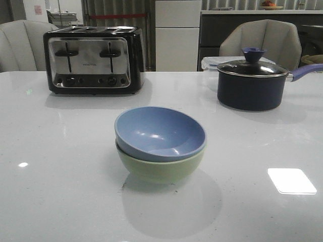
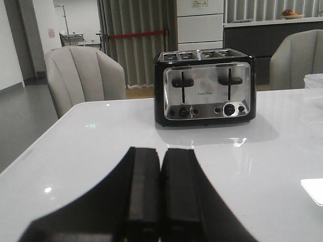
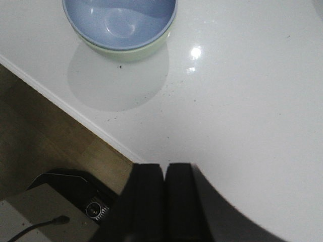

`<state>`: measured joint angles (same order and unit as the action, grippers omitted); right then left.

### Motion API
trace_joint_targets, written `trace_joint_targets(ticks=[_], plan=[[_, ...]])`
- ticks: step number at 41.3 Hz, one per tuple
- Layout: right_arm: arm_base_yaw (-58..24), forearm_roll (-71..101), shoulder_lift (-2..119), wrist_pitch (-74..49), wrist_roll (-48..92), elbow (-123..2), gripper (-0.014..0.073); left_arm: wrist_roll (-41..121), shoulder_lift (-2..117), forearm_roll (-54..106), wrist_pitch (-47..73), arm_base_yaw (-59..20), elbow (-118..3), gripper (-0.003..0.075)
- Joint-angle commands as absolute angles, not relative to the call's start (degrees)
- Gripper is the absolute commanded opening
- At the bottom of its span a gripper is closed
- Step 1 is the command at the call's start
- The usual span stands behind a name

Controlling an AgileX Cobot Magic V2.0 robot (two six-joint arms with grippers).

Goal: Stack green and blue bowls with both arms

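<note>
The dusty blue bowl (image 1: 160, 132) sits nested inside the pale green bowl (image 1: 161, 169) in the middle of the white table (image 1: 60, 191). The stack also shows in the right wrist view, blue bowl (image 3: 120, 17) in green bowl (image 3: 132, 52). My left gripper (image 2: 161, 154) is shut and empty, over the table and facing the toaster; no bowl shows in its view. My right gripper (image 3: 163, 167) is shut and empty, at the table's front edge, apart from the bowls. Neither gripper shows in the front view.
A black and chrome toaster (image 1: 94, 60) stands at the back left, also in the left wrist view (image 2: 206, 86). A dark lidded saucepan (image 1: 251, 83) with a purple handle stands at the back right. Grey chairs (image 1: 262, 40) stand behind the table. The floor (image 3: 45, 136) shows past the table edge.
</note>
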<state>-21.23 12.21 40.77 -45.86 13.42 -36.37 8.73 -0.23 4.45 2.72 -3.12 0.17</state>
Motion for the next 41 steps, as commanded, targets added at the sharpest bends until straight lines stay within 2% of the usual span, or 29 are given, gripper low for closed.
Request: trace_joint_targets(ticks=[1, 7, 18, 29, 41], plan=[[-18.59, 12.78, 37.59, -42.74, 14.00, -37.63, 0.0029, 8.24, -1.37, 5.00, -2.43, -3.21, 0.44, 0.0093], [-11.37, 12.72, 28.96, -33.86, 14.00, -32.93, 0.0029, 8.24, -1.37, 5.00, -2.43, -3.21, 0.44, 0.0093], [-0.81, 14.16, 11.15, -11.95, 14.00, -13.82, 0.0029, 8.24, -1.37, 5.00, -2.43, -3.21, 0.44, 0.0093], [-0.19, 14.49, 0.28, -5.40, 14.00, -2.16, 0.0029, 8.24, -1.37, 5.00, -2.43, -3.21, 0.44, 0.0093], [-0.19, 14.42, -1.57, -0.65, 14.00, 1.37, 0.0029, 8.24, -1.37, 5.00, -2.43, -3.21, 0.44, 0.0093]])
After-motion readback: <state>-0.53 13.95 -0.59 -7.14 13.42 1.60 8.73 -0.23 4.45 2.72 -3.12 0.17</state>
